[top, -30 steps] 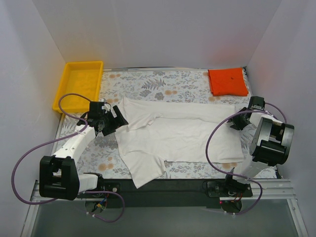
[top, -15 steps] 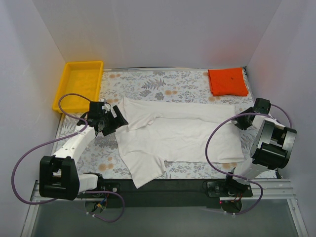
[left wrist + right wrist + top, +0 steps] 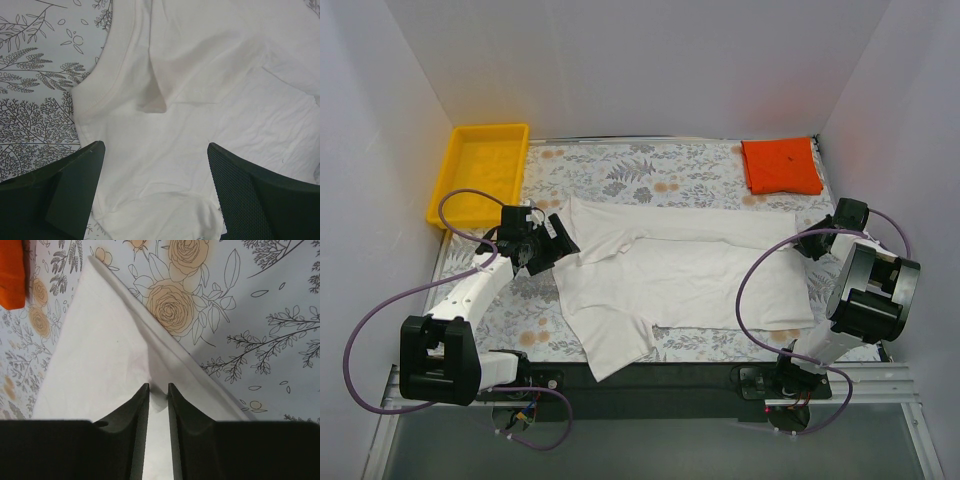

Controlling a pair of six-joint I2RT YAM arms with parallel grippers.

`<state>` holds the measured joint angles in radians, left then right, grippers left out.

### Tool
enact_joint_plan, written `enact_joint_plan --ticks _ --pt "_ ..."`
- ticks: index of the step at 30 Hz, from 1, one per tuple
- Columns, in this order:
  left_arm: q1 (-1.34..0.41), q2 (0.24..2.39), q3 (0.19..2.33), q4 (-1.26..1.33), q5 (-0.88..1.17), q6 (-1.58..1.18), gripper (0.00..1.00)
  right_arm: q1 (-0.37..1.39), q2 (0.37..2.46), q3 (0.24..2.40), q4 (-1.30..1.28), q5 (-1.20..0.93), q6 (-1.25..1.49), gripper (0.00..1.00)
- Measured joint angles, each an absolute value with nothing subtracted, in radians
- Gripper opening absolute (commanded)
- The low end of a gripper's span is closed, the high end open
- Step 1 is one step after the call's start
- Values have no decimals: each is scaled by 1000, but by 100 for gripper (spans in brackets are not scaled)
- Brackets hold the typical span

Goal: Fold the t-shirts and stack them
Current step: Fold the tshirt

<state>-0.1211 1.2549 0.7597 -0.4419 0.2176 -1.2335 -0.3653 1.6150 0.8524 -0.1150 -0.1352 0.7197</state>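
Your right gripper [image 3: 158, 390], closing on the corner of the white t-shirt [image 3: 690, 275] lying mid-table, is sitting further right than before; your left gripper [image 3: 155, 155] is hovering, jaws apart.

The left arm [image 3: 470, 290] and right arm [image 3: 865, 295] are white links with bulky black joint housings. A purple cable [image 3: 380, 310] loops to just behind each end effector. The left end effector [image 3: 155, 150] has matt black fingers [image 3: 245, 195], one finely cross-hatched; the right end effector [image 3: 158, 386] has smooth black ones.
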Motion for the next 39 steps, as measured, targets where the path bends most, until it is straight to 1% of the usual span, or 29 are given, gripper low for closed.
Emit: enact_joint_plan --ticks 2,3,4,6,7,11,20,21,24,26,27,30,32,33,34,36,39 --pt "-121 1255 760 -442 218 -1234 77 -365 1615 852 -114 -136 719 18" --pt "-121 1255 760 -442 218 -1234 77 -365 1615 852 -113 -135 715 13" --pt "-121 1255 760 -442 217 -1234 77 -365 1615 852 -113 -134 710 10" --pt "-121 1255 760 -443 217 -1233 77 -365 1615 852 -113 -133 698 5" --pt "-121 1255 760 -442 217 -1233 77 -365 1615 852 -115 -133 689 4" --pt "-121 1255 760 -443 217 -1232 77 -365 1615 860 -137 -122 634 2" --pt "-121 1257 757 -441 209 -1230 77 -365 1652 950 -224 -102 469 1" --pt "-121 1258 754 -440 208 -1230 77 -365 1657 953 -233 -101 455 3" --pt "-121 1265 743 -442 206 -1228 77 -362 1671 953 -248 -92 418 13" --pt "-121 1271 739 -441 205 -1227 77 -358 1684 953 -259 -83 400 17" --pt "-121 1272 737 -441 205 -1227 77 -357 1691 953 -266 -80 392 22" --pt "-121 1272 728 -442 205 -1228 77 -347 1692 966 -284 -63 377 28" --pt "-121 1273 728 -442 205 -1228 77 -336 1690 974 -310 -40 367 30" --pt "-121 1273 728 -441 205 -1228 77 -328 1687 981 -328 -25 363 35" --pt "-121 1273 728 -441 205 -1229 77 -319 1681 986 -345 -16 361 37" --pt "-121 1273 728 -441 206 -1231 77 -293 1651 996 -377 5 345 42" --pt "-121 1278 729 -440 206 -1232 77 -229 1586 1027 -408 15 323 46"
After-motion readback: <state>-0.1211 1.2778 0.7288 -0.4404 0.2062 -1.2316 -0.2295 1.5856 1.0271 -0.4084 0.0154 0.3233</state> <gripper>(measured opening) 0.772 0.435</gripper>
